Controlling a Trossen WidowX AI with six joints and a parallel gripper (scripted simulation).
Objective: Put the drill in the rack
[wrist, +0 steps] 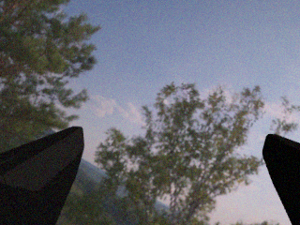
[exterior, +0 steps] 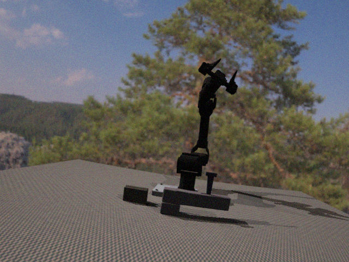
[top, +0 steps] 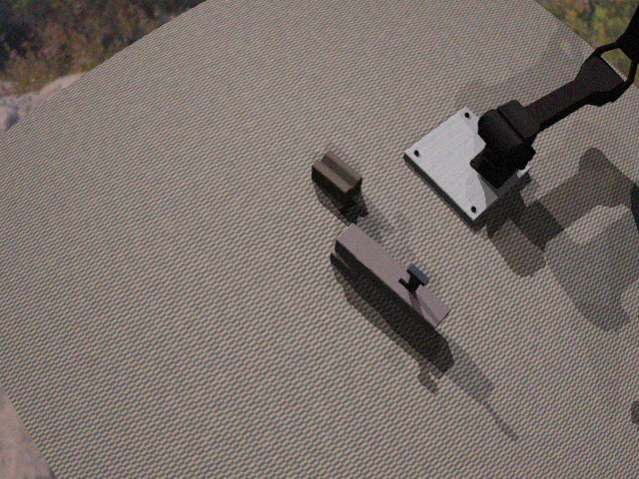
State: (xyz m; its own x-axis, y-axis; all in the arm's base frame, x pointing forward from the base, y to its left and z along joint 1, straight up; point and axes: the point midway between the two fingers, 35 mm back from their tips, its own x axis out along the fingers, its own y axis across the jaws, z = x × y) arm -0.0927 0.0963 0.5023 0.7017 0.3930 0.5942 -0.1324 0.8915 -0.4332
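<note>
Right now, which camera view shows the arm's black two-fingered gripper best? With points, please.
The exterior view: it shows the whole black two-fingered gripper (exterior: 228, 65) (wrist: 176, 142), raised high, fingers spread, with nothing between them. The wrist view shows just the two fingertips, wide apart against sky and trees. The top view does not show the gripper; only lower parts of the arm appear.

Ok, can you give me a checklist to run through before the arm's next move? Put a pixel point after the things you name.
1. End effector (exterior: 228, 65) (wrist: 176, 142) open: ok.
2. Nothing between its fingers: ok.
3. End effector down at the long block (top: 381, 267) (exterior: 197, 198): not ok, raised high with fingertips pointing upward.
4. Dark flat-topped piece (top: 418, 274) (exterior: 209, 183) standing upright at the long block: ok.
5. Grooved block (top: 337, 175) (exterior: 135, 194), probably the rack, unoccupied: ok.
6. Key pressed down: cannot tell.
</note>
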